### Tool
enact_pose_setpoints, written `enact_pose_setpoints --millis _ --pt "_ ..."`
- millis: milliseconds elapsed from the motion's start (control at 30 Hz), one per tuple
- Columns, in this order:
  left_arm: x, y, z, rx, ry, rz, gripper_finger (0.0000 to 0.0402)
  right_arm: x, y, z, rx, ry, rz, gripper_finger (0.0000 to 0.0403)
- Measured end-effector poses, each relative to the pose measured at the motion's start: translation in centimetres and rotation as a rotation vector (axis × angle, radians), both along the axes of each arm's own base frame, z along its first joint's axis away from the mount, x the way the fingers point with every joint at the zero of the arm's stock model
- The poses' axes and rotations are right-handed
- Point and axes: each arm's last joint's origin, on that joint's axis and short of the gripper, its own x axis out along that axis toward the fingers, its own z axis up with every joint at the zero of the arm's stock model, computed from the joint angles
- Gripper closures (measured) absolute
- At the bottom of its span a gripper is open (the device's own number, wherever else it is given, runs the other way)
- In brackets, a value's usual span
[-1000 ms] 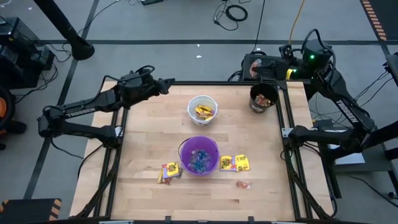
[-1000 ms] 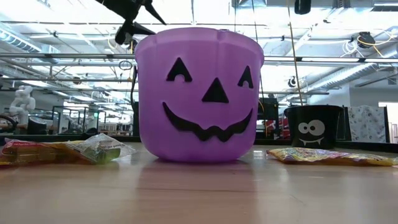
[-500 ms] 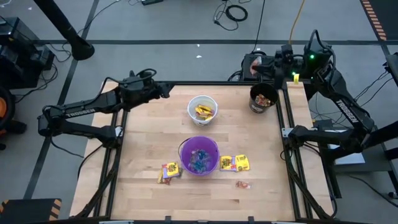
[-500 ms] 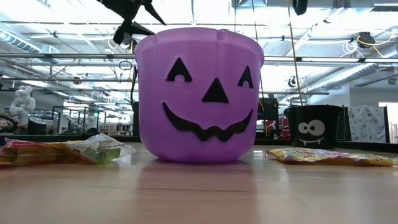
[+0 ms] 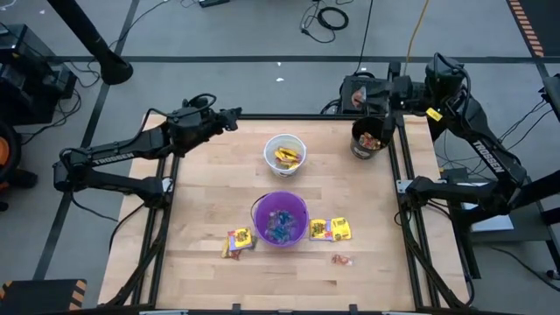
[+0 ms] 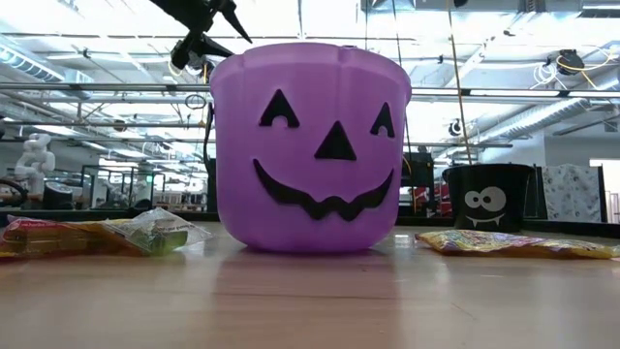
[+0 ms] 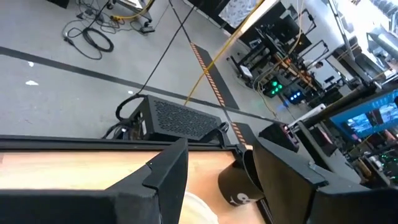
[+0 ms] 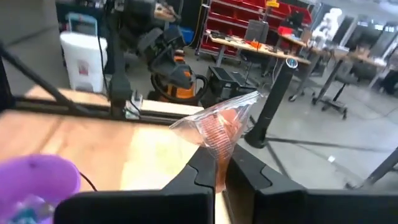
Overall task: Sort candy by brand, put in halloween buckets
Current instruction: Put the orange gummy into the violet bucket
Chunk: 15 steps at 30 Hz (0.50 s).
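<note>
The white bucket (image 5: pixel 285 153) holds yellow candy. The purple bucket (image 5: pixel 281 219) (image 6: pixel 310 145) holds blue and pink pieces, and the black bucket (image 5: pixel 370 138) (image 6: pixel 487 197) holds orange ones. Yellow packets (image 5: pixel 240 240) (image 5: pixel 331 229) and one small orange sweet (image 5: pixel 341 259) lie flat on the table beside the purple bucket. My right gripper (image 8: pixel 221 171) (image 5: pixel 360 93) hangs just past the table's far edge, beside the black bucket, shut on a clear-wrapped orange candy (image 8: pixel 217 127). My left gripper (image 7: pixel 217 180) (image 5: pixel 233 115) is open in the air at the far left corner. My right gripper pinches the orange candy by one end of its wrapper (image 8: pixel 219 155) between its two fingers (image 8: pixel 202 171). The rest of the packet sticks out beyond the fingertips, lifted clear of everything.
A black box with a ridged top (image 7: pixel 180 118) sits on the floor just beyond the far edge, under my right gripper. Bare wood lies between the white and purple buckets and along the table's left side. Black frame rails run along both sides of the table.
My right arm has rolled its wrist, and its dark tip has left the top of the low view. The candy has stayed in its fingers by the black bucket.
</note>
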Motion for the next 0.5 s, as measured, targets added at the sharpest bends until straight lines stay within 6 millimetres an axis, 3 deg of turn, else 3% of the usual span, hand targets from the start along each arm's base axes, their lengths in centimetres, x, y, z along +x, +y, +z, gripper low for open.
enact_pose_setpoints --millis 200,500 --pt "0.01 0.0 0.0 -0.016 -0.018 0.005 0.0213 -0.08 -0.05 -0.34 0.016 0.032 -0.034 0.0389" --pt "0.24 -0.26 -0.03 0.01 0.024 -0.125 0.0213 -0.42 0.36 -0.14 0.518 -0.088 -0.108 0.0389"
